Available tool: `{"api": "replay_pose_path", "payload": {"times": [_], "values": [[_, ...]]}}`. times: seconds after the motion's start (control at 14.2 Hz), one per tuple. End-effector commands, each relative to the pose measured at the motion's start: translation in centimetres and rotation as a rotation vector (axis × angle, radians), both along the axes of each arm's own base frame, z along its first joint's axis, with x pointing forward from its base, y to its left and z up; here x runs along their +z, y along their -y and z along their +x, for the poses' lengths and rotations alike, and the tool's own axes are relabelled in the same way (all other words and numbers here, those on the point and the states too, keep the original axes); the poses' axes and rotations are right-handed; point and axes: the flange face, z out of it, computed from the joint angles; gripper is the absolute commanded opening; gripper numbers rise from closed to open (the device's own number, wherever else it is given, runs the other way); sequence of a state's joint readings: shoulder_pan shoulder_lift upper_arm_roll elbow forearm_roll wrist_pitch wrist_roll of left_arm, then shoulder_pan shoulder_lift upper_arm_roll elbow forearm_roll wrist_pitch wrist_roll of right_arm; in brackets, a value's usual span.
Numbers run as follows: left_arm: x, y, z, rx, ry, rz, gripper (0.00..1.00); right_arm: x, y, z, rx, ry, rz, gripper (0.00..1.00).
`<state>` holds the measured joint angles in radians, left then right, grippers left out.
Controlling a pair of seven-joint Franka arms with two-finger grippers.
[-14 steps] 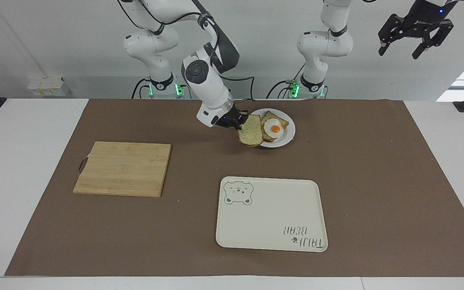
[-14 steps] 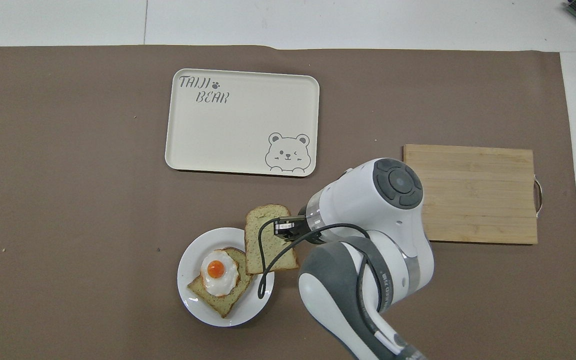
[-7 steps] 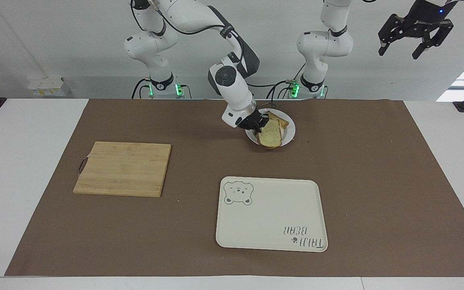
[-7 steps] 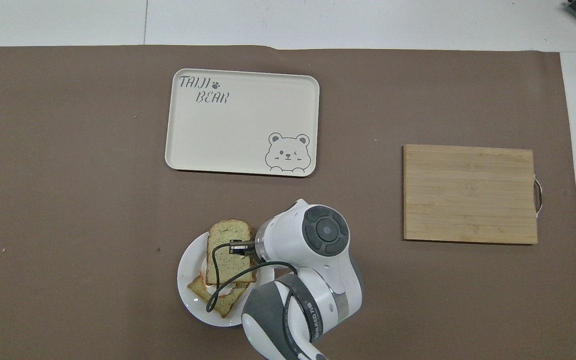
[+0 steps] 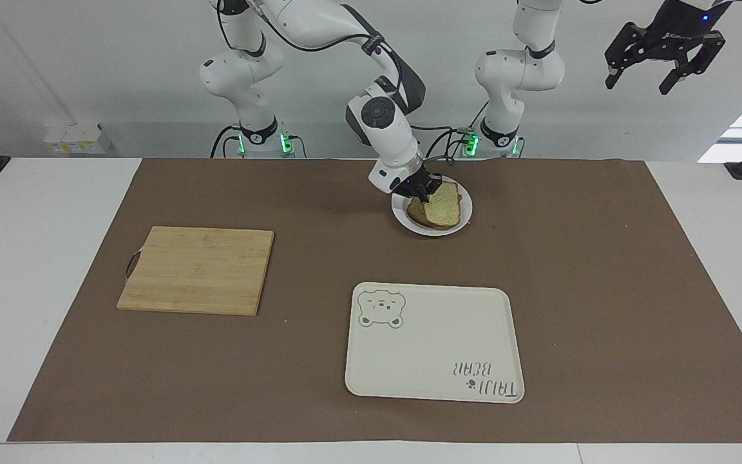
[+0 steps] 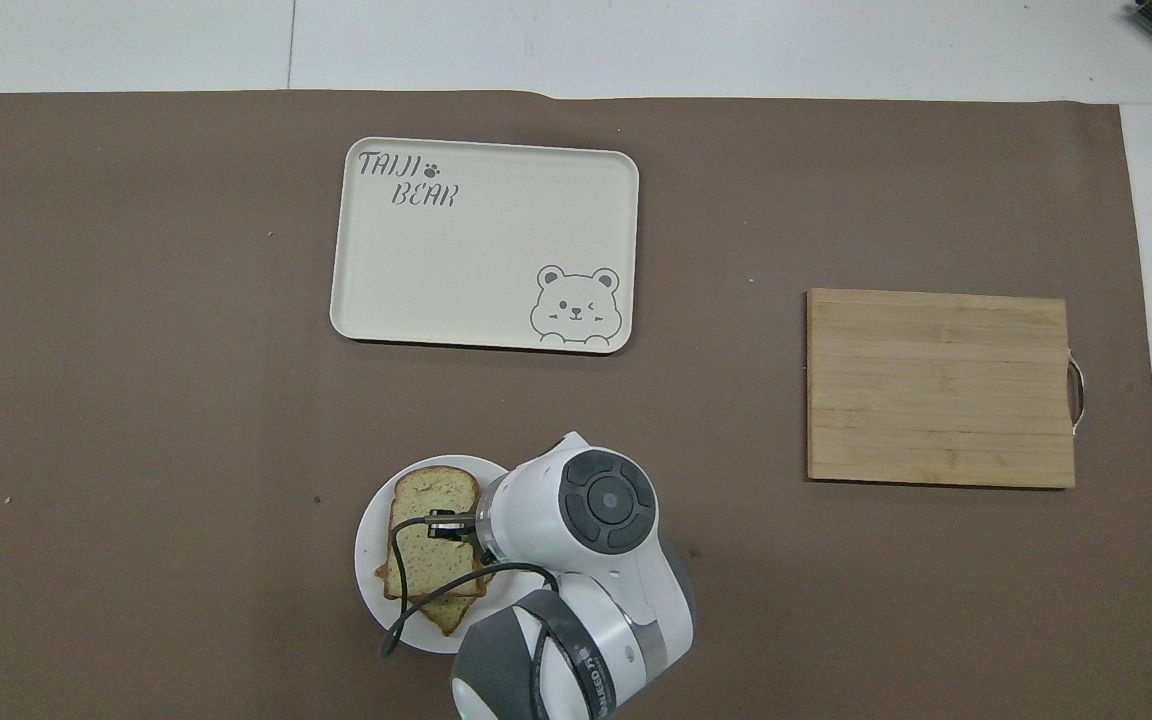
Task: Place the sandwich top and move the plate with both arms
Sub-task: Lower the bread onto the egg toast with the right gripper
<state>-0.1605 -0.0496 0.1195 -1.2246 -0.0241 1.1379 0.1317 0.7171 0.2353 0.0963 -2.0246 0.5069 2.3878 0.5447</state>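
The right tool [image 5: 427,188] is clenched on the sandwich top [image 5: 443,206], holding it at the edge toward the right arm's end. The slice lies over the lower bread slice [image 5: 417,211] on the plate [image 5: 403,219]; whether it rests fully or hangs just above cannot be told. Judged status: placement nearly done, release outstanding, plate move not begun.

The left tool [image 5: 666,45] hangs high, waiting; it is open and empty.

The facing view shows this grip. In the overhead view the right arm covers it; there the tray [image 6: 484,245] lies at twelve o'clock from the plate [image 6: 371,545], the cutting board [image 6: 939,387] toward two o'clock.
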Motion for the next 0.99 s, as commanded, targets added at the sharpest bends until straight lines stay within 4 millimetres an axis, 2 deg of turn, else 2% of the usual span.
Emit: {"api": "replay_pose_path", "payload": {"times": [0.0, 0.14, 0.21, 0.28, 0.49, 0.78, 0.92], "values": [[0.0, -0.2, -0.6, 0.01, 0.003, 0.006, 1.0, -0.4, 0.4, -0.8, -0.025, -0.014, 0.006, 0.0], [0.0, -0.2, -0.6, 0.009, 0.003, 0.006, 1.0, -0.7, 0.3, -0.8, -0.029, -0.016, 0.003, 0.0], [0.0, -0.2, -0.6, 0.01, 0.003, 0.006, 1.0, -0.7, 0.5, -0.6, -0.028, -0.015, 0.004, 0.37], [0.0, -0.2, -0.6, 0.01, 0.003, 0.006, 1.0, -0.8, 0.7, -0.4, -0.019, -0.015, 0.002, 0.99], [0.0, -0.2, -0.6, 0.01, 0.003, 0.006, 1.0, -1.3, 1.9, 1.5, -0.03, -0.004, -0.007, 1.0], [0.0, -0.2, -0.6, 0.009, 0.003, 0.006, 1.0, -0.5, 3.3, 3.1, -0.028, 0.038, -0.017, 1.0], [0.0, -0.2, -0.6, 0.009, 0.003, 0.006, 1.0, 0.2, 4.7, 4.3, -0.012, 0.083, -0.049, 1.0]]}}
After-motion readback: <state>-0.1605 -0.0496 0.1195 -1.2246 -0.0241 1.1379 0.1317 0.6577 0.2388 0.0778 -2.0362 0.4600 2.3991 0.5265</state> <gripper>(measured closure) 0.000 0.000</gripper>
